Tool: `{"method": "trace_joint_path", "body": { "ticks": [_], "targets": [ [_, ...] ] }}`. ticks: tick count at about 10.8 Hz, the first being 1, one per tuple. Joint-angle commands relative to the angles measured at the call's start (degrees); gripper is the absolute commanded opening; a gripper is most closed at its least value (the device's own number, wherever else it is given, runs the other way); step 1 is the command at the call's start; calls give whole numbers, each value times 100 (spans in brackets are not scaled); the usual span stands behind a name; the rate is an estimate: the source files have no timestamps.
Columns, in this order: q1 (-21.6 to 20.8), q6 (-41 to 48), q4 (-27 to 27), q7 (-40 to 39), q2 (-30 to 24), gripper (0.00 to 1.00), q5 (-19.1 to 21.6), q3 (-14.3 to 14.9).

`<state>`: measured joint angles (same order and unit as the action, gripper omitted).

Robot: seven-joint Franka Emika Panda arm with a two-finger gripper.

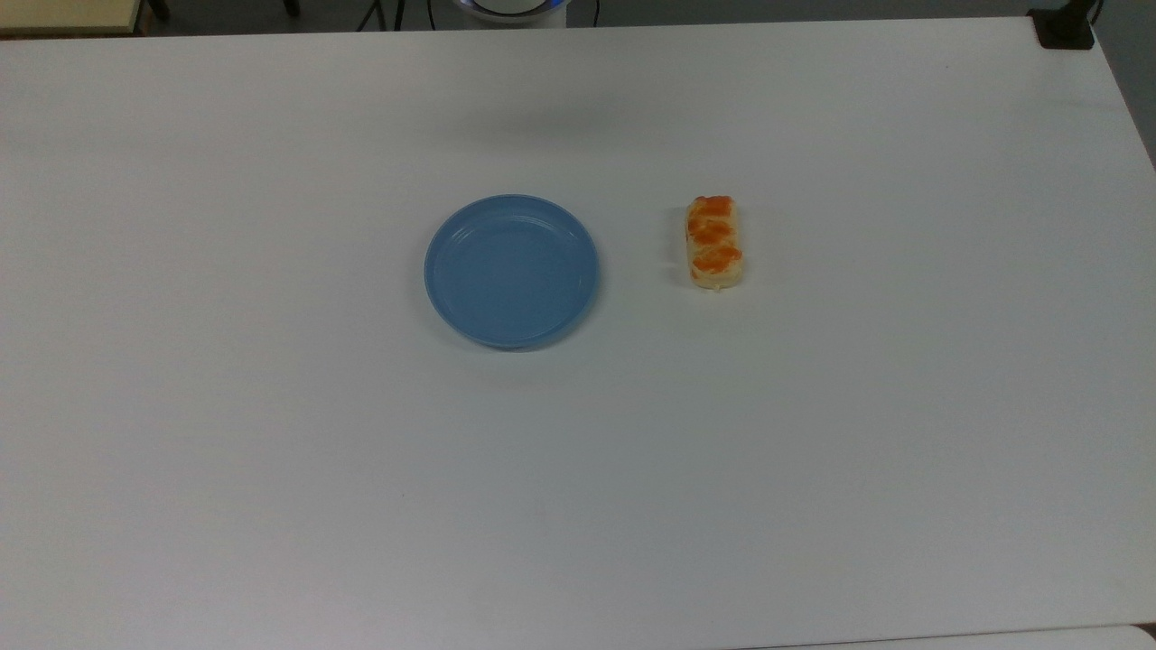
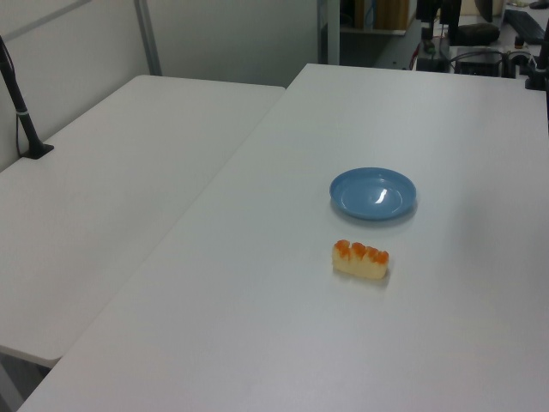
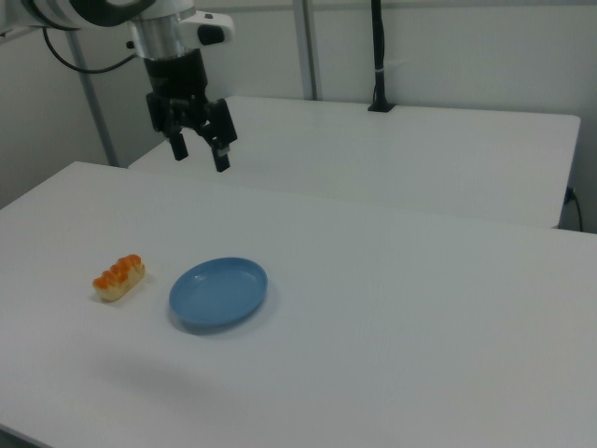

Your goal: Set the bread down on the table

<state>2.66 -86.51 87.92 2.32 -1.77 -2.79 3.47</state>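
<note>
The bread, a small tan loaf with orange patches, lies flat on the white table, to the right of the plate in the top view. The left view has the bread in front of the plate, and the right view has the bread to the plate's left. My gripper hangs high above the table in the right view, up and behind the bread. Its fingers are spread open with nothing between them.
A round blue plate holding nothing sits near the table's middle, also visible as the plate in the left view and the plate in the right view. A second white table adjoins it. A black post stands at the back.
</note>
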Motion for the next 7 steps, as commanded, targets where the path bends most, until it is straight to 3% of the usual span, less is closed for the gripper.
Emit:
{"method": "trace_joint_path", "body": {
  "ticks": [1,7],
  "targets": [
    [-28,-682,261,-592,36,100,182,84],
    [-29,-807,244,-627,89,100,332,84]
  ]
}}
